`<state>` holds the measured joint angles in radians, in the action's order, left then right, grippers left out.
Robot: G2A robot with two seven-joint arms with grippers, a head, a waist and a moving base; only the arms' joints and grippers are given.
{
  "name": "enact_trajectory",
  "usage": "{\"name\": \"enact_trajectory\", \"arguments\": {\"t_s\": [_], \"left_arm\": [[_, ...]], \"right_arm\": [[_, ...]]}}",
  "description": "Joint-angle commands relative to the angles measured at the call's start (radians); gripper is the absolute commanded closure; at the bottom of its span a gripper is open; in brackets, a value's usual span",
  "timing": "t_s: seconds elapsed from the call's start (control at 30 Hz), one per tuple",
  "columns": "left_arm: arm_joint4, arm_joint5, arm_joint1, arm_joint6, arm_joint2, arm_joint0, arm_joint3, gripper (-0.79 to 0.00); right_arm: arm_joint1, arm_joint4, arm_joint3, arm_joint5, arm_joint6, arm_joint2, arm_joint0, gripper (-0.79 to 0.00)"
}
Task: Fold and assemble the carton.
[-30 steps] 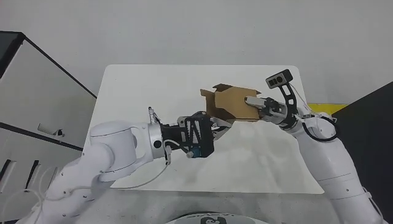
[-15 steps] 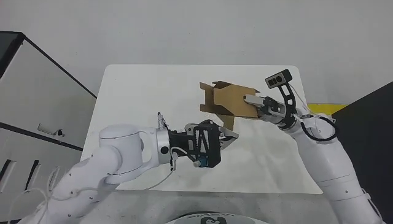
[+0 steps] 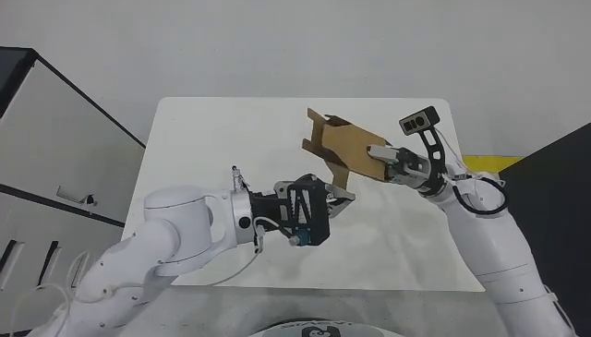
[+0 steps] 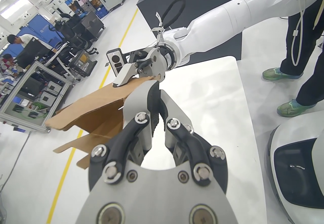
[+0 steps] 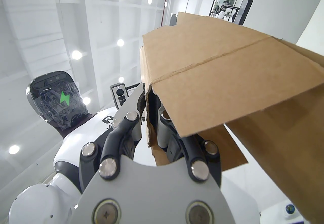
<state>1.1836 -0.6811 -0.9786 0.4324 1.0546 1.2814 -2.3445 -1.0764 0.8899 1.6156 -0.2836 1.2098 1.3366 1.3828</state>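
carton (image 3: 346, 148) hangs above the bench's (image 3: 212, 134) right side, right gripper (image 3: 379, 155) fingers clamped on its wall. left gripper (image 3: 340, 198) fingers narrow, seemingly empty, just nearer. partly opened; flaps not yet folded.

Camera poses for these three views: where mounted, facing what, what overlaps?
Top view: overhead, looking down at the table; left arm and right arm show.
Left wrist view: behind the left gripper, facing the carton and right gripper.
Right wrist view: behind the right gripper, along the clamped carton, ceiling beyond.
Shared: carton, in all three.
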Motion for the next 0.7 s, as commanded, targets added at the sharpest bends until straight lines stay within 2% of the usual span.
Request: {"name": "enact_trajectory", "arguments": {"t_s": [0.0, 0.2, 0.3, 0.67], "left_arm": [[-0.002, -0.005, 0.001, -0.005, 0.001, 0.008, 0.0, 0.0], [0.002, -0.013, -0.002, -0.016, -0.02, 0.007, 0.004, 0.0], [0.003, -0.004, -0.002, -0.012, -0.005, 0.007, 0.002, 0.0], [-0.012, -0.012, 0.014, -0.034, 0.159, 0.032, -0.006, 0.0]], "right_arm": [[-0.001, -0.001, 0.002, 0.0, 0.001, 0.001, 0.001, 0.0], [-0.002, -0.003, 0.005, -0.001, 0.005, 0.003, 0.005, 0.0], [-0.001, -0.002, 0.003, -0.002, 0.012, 0.012, 0.008, 0.0], [0.005, -0.014, 0.001, -0.007, 0.09, 0.049, 0.013, 0.0]]}}
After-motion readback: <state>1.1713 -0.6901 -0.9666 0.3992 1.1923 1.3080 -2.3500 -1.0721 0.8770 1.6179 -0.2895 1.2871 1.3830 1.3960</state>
